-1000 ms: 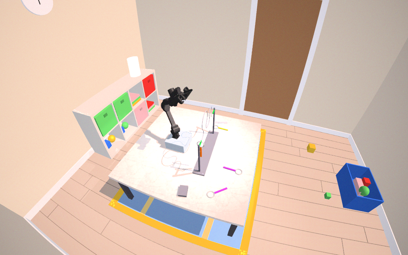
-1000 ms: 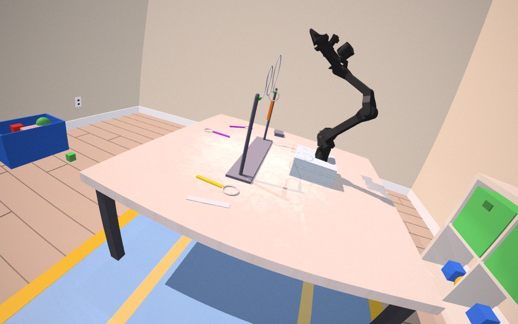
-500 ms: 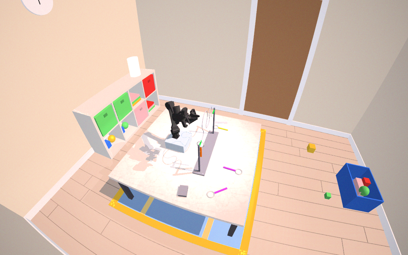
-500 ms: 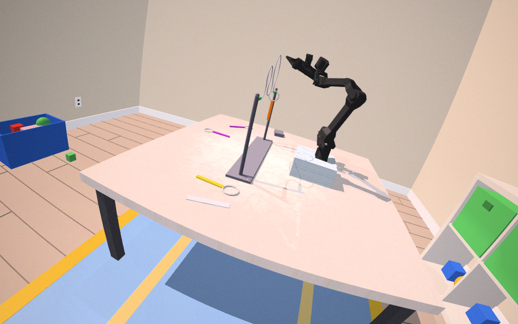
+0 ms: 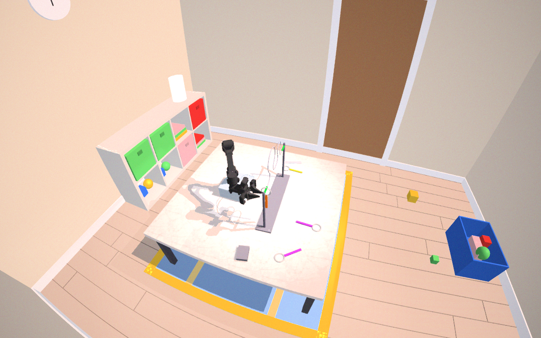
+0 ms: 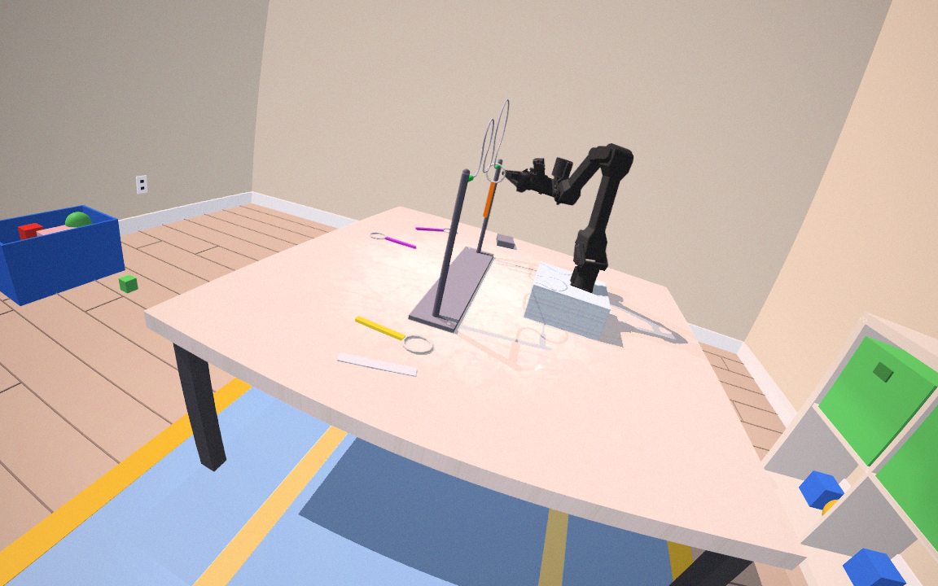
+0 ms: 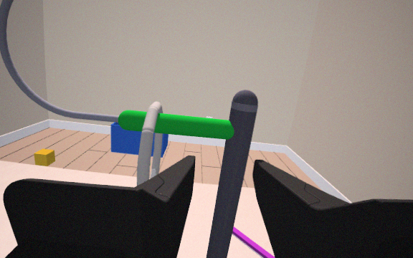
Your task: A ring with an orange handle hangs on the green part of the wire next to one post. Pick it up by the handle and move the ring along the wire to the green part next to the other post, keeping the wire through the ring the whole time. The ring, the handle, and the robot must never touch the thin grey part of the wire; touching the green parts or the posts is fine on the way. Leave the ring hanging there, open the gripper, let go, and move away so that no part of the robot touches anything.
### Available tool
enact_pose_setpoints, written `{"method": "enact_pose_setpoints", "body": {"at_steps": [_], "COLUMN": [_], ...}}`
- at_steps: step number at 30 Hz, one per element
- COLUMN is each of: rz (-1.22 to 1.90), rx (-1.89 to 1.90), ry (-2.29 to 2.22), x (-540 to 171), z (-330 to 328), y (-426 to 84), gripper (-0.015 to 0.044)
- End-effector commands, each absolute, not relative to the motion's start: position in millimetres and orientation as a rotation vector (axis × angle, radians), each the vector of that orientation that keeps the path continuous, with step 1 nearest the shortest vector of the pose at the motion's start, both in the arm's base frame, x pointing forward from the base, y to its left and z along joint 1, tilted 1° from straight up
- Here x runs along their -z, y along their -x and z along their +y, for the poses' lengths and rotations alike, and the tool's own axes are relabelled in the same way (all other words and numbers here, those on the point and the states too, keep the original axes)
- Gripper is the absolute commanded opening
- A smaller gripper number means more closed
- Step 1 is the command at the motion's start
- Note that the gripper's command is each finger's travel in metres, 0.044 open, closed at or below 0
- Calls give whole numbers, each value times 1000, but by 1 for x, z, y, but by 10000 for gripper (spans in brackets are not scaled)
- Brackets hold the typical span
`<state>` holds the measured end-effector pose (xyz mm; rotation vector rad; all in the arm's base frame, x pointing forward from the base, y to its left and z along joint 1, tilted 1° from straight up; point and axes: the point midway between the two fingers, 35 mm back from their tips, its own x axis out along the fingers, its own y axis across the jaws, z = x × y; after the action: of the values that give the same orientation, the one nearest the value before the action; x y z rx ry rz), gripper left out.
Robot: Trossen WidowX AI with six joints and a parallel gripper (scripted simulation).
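The ring [image 5: 270, 192] [image 7: 145, 158] hangs around the green part [image 7: 192, 126] beside the near post [image 5: 264, 214] [image 6: 483, 233] [image 7: 240, 143]. Its orange handle [image 5: 266, 201] [image 6: 489, 200] points down beside that post and is hidden in the wrist view. The thin grey wire [image 7: 16, 80] curves up leftward in the wrist view. The other green part [image 5: 283, 148] [image 6: 470, 177] is at the other post [image 5: 283, 163] [image 6: 450, 247]. My gripper [image 5: 259, 193] [image 6: 506, 175] [image 7: 224, 165] is partly open and empty, close to the ring and above the handle. The post shows beyond its fingers.
The posts stand on a grey base [image 5: 276, 197] [image 6: 458, 284]. Two magenta-handled rings, a yellow-handled ring, a pale strip [image 6: 376, 365] and a grey block [image 5: 242, 253] [image 6: 505, 241] lie on the table. The arm stands on a pale block [image 6: 567, 306].
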<state>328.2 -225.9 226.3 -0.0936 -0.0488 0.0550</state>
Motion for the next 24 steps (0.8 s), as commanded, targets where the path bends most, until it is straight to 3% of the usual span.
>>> {"method": "enact_pose_setpoints", "body": {"at_steps": [1,13,18,24], "rz": [4,88,89,90], "rx": [-79,-152,-156,-157], "ry": [87,39,35,37], "x": [-174,-54,-50,-80], "z": [-228,-207,-204,-200], "y": [-315,-252,-250,-283], "gripper": [160,160,160,160]}}
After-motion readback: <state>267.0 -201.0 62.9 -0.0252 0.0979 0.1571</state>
